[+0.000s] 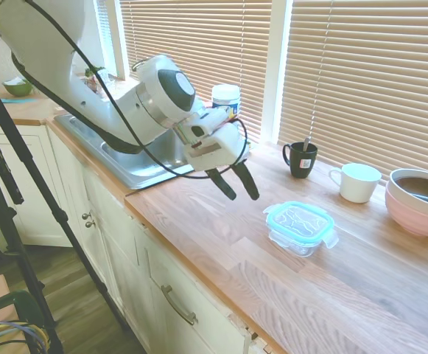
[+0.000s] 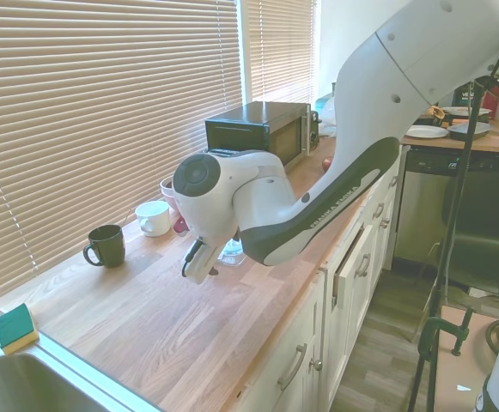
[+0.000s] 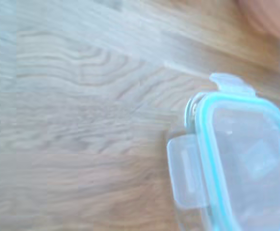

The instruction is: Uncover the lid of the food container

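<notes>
So the gripper (image 1: 241, 190) hangs mid-frame in the first exterior view, fingers spread apart and holding nothing, tilted toward the lower right. The food container (image 1: 300, 237) sits on the wooden counter (image 1: 376, 287) right of centre, down and to the right of the fingertips, near but not touching. The lid (image 1: 300, 222) is on flat, teal rim up. It's basically square, so no real long axis; one corner points toward the counter's front edge, with a snap tab (image 3: 187, 176) clearly showing in the wrist view.

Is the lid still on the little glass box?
Yes, on. The lid sits flat atop the food container; its teal rim covers the whole top. The end effector hangs apart from it.
</notes>
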